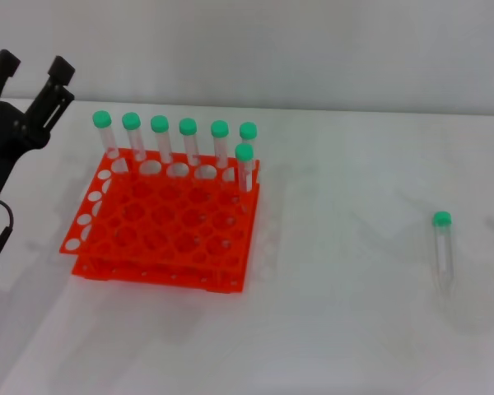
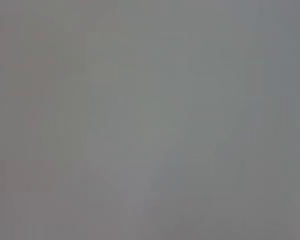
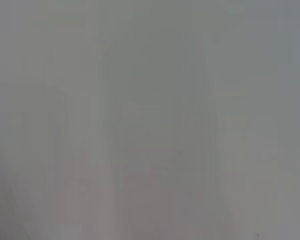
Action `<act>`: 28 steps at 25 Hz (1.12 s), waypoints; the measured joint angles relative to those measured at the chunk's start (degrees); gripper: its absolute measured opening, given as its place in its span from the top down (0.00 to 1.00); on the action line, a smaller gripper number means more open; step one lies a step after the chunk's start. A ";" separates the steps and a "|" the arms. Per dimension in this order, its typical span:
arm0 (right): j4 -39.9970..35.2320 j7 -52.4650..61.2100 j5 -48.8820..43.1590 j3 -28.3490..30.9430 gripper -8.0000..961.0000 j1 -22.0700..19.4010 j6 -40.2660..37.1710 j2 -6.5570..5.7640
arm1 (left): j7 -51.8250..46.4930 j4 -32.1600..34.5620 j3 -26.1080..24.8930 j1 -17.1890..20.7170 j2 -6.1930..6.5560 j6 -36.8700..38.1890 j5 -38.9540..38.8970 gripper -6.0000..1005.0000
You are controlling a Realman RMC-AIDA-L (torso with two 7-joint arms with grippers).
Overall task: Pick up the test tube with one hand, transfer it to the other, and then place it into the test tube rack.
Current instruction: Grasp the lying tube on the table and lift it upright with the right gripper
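A: Head view?
B: Small clear plastic test tube (image 1: 442, 249) with green cap lies alone on the white table (image 1: 346, 329), well apart from the orange-red plastic rack (image 1: 165, 222); black left gripper (image 1: 34, 67), fingers spread, at the table's far left edge.
A: Wrist views?
B: Blank grey; right gripper unseen.

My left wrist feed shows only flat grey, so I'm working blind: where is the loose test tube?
Observer: The test tube lies flat on the table, well off to the robot's right of the test tube rack, with its green cap pointing away from the robot.
Operator: Are there free holes in the rack?
Observer: Plenty. Seven capped tubes stand at its far edge: six in the back row and one just in front at the right end. The other holes are empty.
Operator: And my left claw?
Observer: The left claw is raised at the far left, beside the rack, open and holding nothing. The right claw shows in no view.
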 joint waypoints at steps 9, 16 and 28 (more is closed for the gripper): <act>1.96 -3.79 -1.10 -1.39 0.12 -0.54 0.32 0.23 | -0.80 -0.95 -0.62 -0.77 0.55 0.07 3.46 0.11; -4.31 3.37 -3.85 -3.22 0.12 -0.33 -1.18 0.27 | -1.11 -1.00 -0.71 1.67 0.10 2.63 2.98 0.11; -47.62 55.09 -38.56 -20.03 0.12 0.63 -14.41 0.35 | -2.04 -1.37 -0.17 3.96 0.07 3.55 3.73 0.11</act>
